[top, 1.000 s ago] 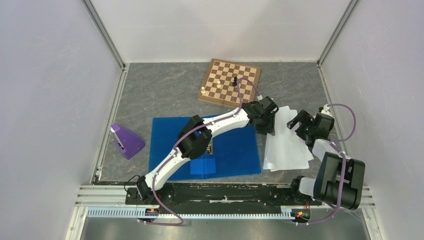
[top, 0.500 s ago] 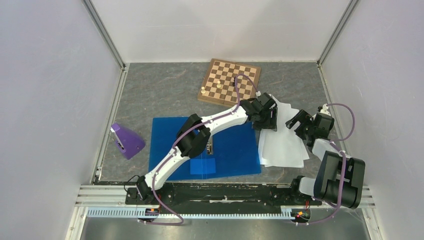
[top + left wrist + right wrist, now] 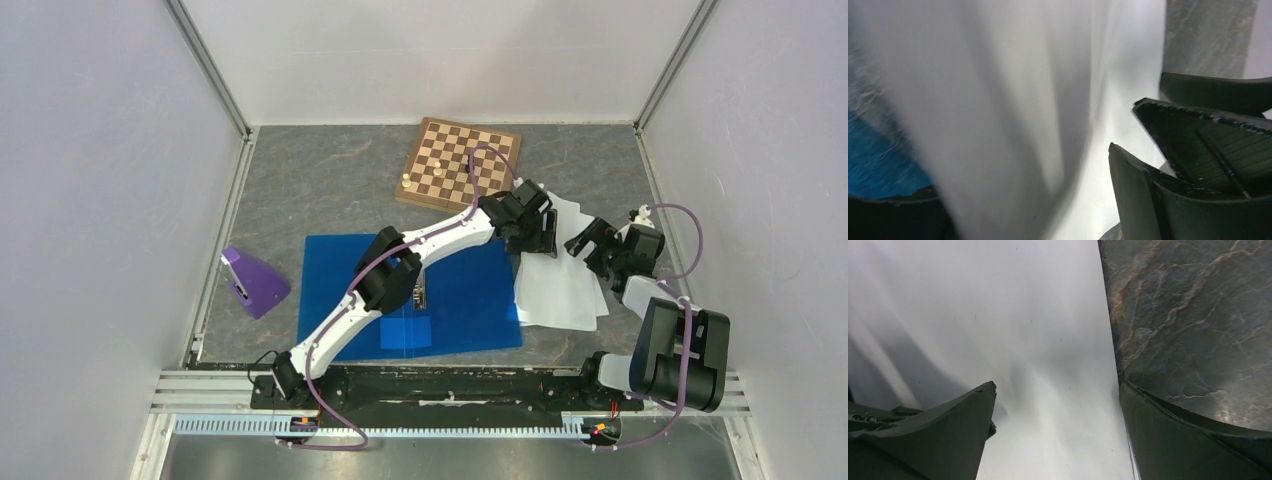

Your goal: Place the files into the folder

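Files [image 3: 560,285] lie on the table just right of the folder [image 3: 450,300], with their left edge touching its right edge. The left gripper [image 3: 532,232] is at the stack's far left corner, fingers apart with a sheet humped up between them; nothing looks pinched. The right gripper [image 3: 585,245] is spread wide over the right side, and contact with the paper is unclear. The step is probably sliding the stack left onto the folder: press flat, drag slowly and move both sides together so the floppy sheets don't fan or buckle.
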`<state>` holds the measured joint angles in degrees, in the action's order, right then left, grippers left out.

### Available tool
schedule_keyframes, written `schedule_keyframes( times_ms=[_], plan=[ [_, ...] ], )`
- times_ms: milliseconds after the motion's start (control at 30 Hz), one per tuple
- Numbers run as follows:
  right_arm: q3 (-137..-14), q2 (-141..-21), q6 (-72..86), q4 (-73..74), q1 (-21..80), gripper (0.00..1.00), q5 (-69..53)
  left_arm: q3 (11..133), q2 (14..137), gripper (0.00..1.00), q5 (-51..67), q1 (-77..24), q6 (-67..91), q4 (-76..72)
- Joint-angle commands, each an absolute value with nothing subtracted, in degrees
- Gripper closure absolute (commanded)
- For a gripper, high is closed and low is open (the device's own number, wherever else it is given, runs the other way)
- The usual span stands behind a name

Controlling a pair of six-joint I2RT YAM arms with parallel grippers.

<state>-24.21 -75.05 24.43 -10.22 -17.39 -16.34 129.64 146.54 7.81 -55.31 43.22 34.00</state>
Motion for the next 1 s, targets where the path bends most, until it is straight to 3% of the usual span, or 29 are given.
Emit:
schedule_keyframes(
  times_ms=[0,300,400,567,733,967],
  plan=[
    [-22.4,-78.1,26.0,0.5,-16.0,0.02,-21.0,129.6,150.6,0.25,17.0,-55.4,43.9,30.2],
    [-24.9,-77.7,25.6,1.7,-16.0,0.02,-22.0,129.6,148.4,0.41,23.3,-54.2,46.6,25.4],
    [-24.9,-77.6,25.6,1.7,-16.0,0.02,-22.6,129.5,148.0,0.55,24.3,-54.0,46.8,24.7],
    [-26.3,-74.9,25.1,3.9,-16.1,0.02,-20.8,128.9,146.0,0.71,24.6,-53.8,46.2,24.4],
    [-30.4,-69.6,24.0,8.2,-16.1,0.02,-18.0,128.8,141.7,0.97,24.0,-53.1,45.0,24.7],
    [-40.2,-65.6,22.7,12.9,-16.1,0.02,-18.9,124.3,130.7,0.98,24.2,-50.9,43.6,22.5]
  ],
)
